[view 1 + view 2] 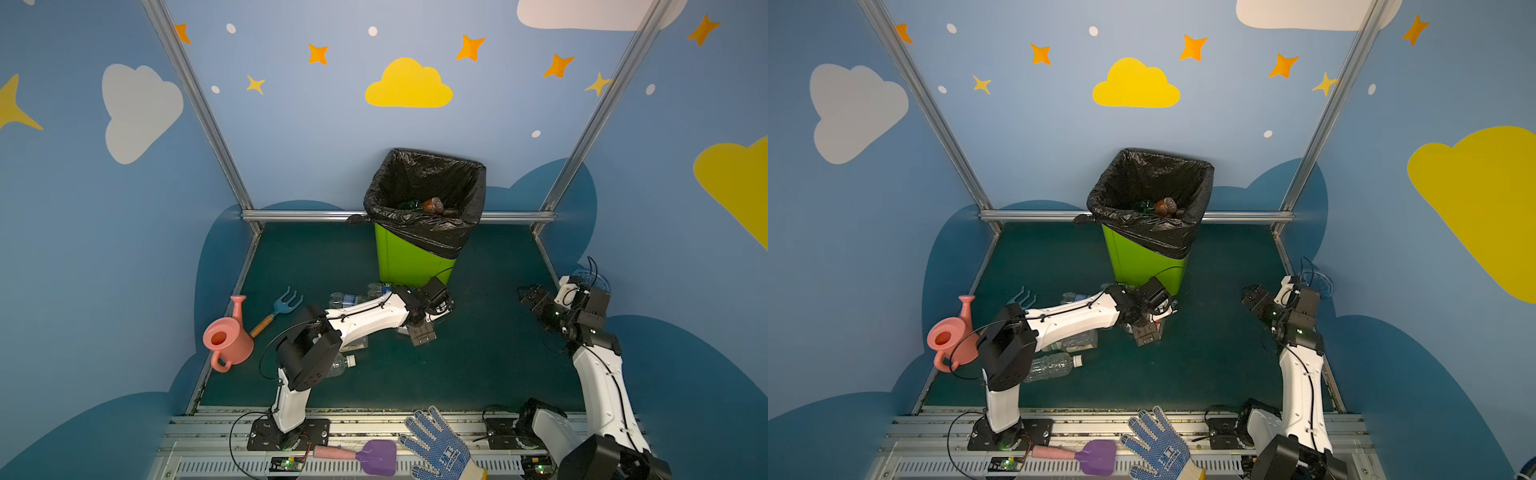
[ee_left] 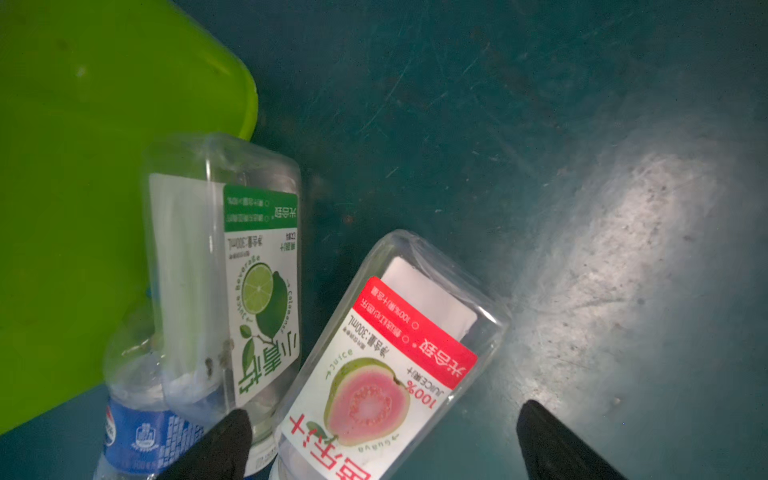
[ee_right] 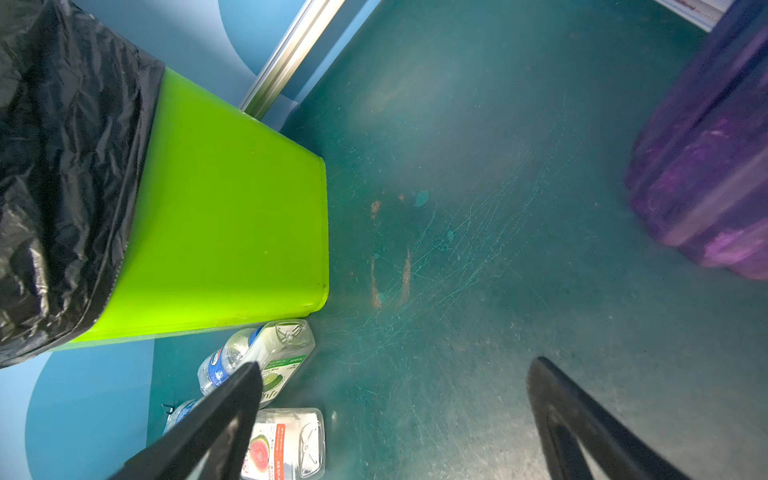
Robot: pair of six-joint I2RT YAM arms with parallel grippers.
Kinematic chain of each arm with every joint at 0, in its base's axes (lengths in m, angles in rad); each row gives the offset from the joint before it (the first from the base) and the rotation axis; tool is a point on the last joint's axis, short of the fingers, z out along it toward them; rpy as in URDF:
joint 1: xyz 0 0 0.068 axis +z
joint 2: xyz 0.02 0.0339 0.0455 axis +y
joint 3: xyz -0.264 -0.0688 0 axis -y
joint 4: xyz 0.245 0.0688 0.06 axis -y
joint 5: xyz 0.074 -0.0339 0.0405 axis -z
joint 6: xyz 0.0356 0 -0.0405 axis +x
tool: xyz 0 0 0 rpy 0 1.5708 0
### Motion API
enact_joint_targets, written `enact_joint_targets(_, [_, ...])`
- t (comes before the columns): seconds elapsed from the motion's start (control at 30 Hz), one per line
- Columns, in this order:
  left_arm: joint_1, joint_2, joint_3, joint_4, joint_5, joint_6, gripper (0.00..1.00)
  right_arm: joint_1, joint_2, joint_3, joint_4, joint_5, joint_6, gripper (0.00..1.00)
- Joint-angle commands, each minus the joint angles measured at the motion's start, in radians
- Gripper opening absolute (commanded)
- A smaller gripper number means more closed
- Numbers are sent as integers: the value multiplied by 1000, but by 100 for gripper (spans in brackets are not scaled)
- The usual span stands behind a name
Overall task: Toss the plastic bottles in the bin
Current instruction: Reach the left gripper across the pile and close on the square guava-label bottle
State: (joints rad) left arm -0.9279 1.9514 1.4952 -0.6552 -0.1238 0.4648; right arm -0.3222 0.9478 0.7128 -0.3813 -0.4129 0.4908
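I lose the guava bottle (image 2: 386, 365) past the frame's edge — cap end cut off. The left arm (image 1: 365, 318) partly hides bottles (image 1: 345, 299) in both top views; inside the bin (image 1: 411, 262), too dark to count.

The bin (image 1: 415, 257) stands at rear centre of the floor (image 1: 478, 374); at least one bottle (image 1: 433, 205) lies inside it. Directly before its base lie the lime-label bottle (image 2: 232, 270), the guava-label bottle (image 2: 386, 365) just beside it, and a water bottle (image 2: 137, 432), apparently partly under the lime-label bottle. A further bottle (image 1: 1054, 365) lies below the left arm (image 1: 1075, 320). The watering can (image 1: 226, 338) and hand fork (image 1: 276, 309) occupy the left edge. The glove (image 1: 440, 446) and scoop (image 1: 376, 457) rest on the front rail (image 1: 374, 424).
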Motion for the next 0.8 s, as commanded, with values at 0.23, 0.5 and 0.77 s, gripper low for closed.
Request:
enact_joint_targets(0.23, [32,88,83,-44,31,52,98,-15,9,-9,27,-48,-6,98])
enact_joint_targets(0.5, [25,139,132,-119,84,66,92,-21,16,6,10,-33,-13,98])
enact_joint_targets(0.77, [25,163,152,-168,108,54,80,-31,20,10,11,-40,-10,98])
